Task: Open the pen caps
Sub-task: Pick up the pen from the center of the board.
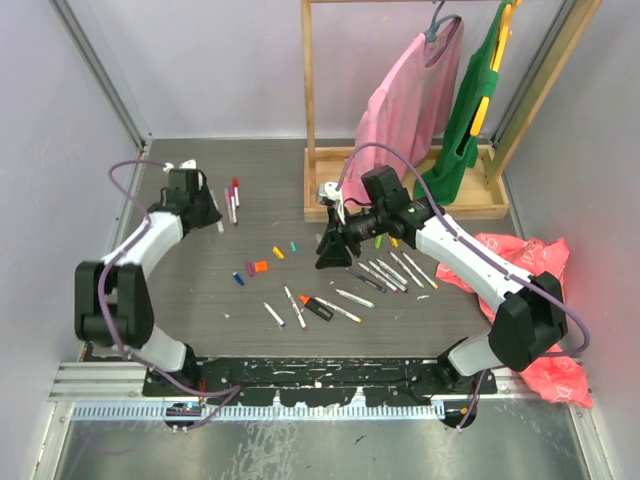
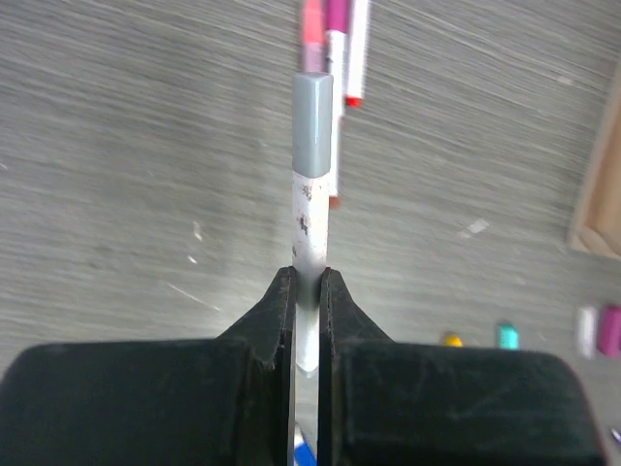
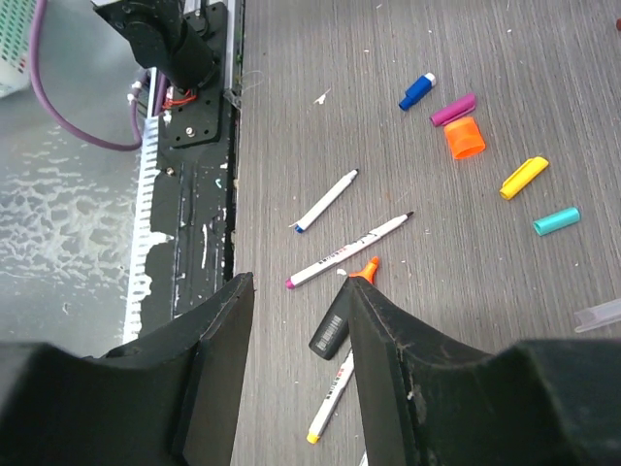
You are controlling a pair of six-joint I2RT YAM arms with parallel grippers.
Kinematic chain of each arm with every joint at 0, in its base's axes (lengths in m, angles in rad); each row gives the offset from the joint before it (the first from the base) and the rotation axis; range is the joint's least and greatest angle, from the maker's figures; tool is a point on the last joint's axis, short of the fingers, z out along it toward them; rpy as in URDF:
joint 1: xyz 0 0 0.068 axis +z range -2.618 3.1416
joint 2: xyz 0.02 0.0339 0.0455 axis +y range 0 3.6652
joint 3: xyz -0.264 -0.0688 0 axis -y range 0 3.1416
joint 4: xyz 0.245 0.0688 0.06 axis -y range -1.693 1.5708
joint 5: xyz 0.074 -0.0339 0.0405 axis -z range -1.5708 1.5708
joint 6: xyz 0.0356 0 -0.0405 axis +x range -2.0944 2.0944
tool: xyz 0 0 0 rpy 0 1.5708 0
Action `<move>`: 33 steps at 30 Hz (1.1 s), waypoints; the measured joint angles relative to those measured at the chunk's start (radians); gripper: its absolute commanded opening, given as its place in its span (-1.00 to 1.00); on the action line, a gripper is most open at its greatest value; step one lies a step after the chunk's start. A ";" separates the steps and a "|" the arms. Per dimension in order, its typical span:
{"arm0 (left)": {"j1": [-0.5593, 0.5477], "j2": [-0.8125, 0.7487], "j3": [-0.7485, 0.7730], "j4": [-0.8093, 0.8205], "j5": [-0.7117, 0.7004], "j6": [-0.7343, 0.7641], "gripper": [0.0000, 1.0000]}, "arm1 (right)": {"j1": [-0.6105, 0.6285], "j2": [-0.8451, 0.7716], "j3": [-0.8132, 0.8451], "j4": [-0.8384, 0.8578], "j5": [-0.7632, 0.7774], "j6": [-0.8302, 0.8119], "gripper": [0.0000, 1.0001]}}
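My left gripper [image 1: 207, 213] is shut on a white pen [image 2: 310, 233] with a grey cap [image 2: 312, 124] on its far end, held above the table near several pens [image 1: 232, 200] at the back left. My right gripper [image 1: 330, 252] is open and empty [image 3: 296, 282], hovering over the table centre. Below it lie uncapped pens [image 3: 349, 250] and the orange-and-black marker [image 3: 342, 316]. Loose caps lie apart: blue [image 3: 417, 92], purple [image 3: 453, 110], orange [image 3: 465, 138], yellow [image 3: 524, 177], teal [image 3: 556, 220]. More pens [image 1: 395, 272] lie in a row at the right.
A wooden rack [image 1: 400, 205] with a pink garment [image 1: 405, 95] and a green one [image 1: 470, 110] stands at the back right. A red plastic bag [image 1: 530, 270] lies at the right edge. The arms' black base plate [image 3: 194, 126] runs along the near edge.
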 measured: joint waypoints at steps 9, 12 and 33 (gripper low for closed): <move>-0.069 -0.481 -0.373 0.279 0.227 -0.140 -1.00 | -0.154 -0.148 -0.147 0.256 -0.153 0.254 0.22; -0.137 -0.618 -0.462 0.400 0.279 -0.187 -1.00 | -0.224 -0.219 -0.261 0.482 -0.199 0.445 0.40; -0.830 -0.724 -0.650 0.926 0.097 -0.221 -1.00 | -0.253 -0.214 -0.536 1.307 -0.218 1.141 0.86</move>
